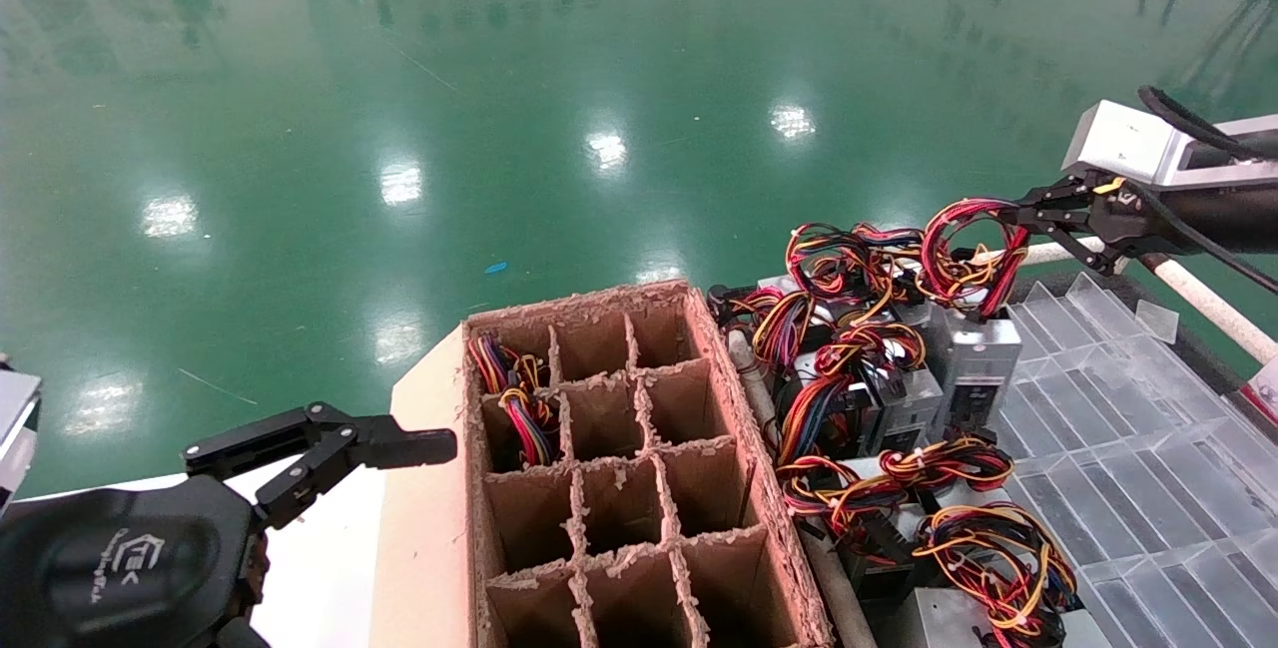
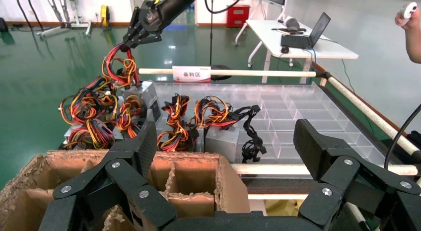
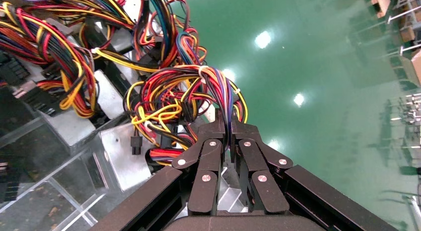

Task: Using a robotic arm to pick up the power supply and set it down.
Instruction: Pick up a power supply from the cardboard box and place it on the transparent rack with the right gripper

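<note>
Head view: right hand [image 1: 1010, 212] at far right, fingers pinching the red wire loop of the power supply [image 1: 976, 353], which sits among other units left of the clear tray [image 1: 1148, 448]. Left hand [image 1: 329, 448] spread, idle, near left of cardboard box [image 1: 769, 488].

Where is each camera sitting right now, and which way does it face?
Head: on the robot's head, looking down at the cardboard divider box; left gripper open, right gripper far right.
Left wrist: behind its open fingers, facing the clear tray.
Right wrist: behind fingers shut on the power supply wires.
Shared: that red loop.
</note>
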